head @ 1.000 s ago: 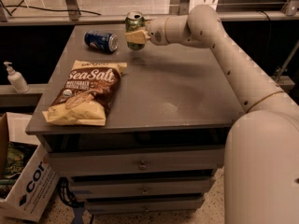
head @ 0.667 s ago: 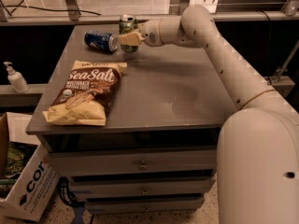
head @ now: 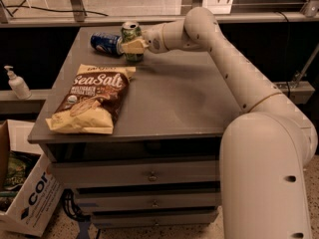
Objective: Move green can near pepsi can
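The green can [head: 130,32] stood upright, mottled green with a silver top and pull tab. It was at the far left part of the table [head: 174,98], just beside the pepsi can [head: 105,42], which lay on its side. The gripper [head: 132,46] was clamped around the green can's middle, with one pale finger [head: 128,46] across its front. Whether the can's base touched the table could not be determined. Compared with a second earlier, the gripper and green can had shifted left, closer to the pepsi can. A chip bag [head: 92,99] lay nearer the front edge.
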### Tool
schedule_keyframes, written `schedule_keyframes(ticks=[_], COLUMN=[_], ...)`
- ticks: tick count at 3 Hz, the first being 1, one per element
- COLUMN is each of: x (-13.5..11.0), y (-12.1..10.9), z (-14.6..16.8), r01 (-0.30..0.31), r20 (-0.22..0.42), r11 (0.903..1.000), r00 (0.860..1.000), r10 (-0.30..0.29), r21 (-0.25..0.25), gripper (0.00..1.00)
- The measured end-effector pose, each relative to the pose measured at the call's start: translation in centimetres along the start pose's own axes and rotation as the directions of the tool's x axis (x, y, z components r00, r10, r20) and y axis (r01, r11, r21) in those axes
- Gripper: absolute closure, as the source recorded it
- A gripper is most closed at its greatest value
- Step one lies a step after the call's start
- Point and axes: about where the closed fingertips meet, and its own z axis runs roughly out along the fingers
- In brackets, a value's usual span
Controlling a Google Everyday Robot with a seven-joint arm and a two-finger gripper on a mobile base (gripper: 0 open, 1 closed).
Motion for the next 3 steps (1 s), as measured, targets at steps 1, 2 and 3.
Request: schedule_keyframes(ticks=[1,2,3], x=[0.68,0.55,0.34], y=[-0.88,-1.06,-1.05], z=[0.71,0.64,0.56], r01=[-0.005,-0.005,-0.005], r20=[-0.012,-0.008,-0.008], r11=[0.9998,0.9997,0.9997], r00=[1.000,1.000,1.000], r10=[0.005,0.005,0.005], r21=[0.019,0.024,0.024], gripper=[1.00,0.83,0.59])
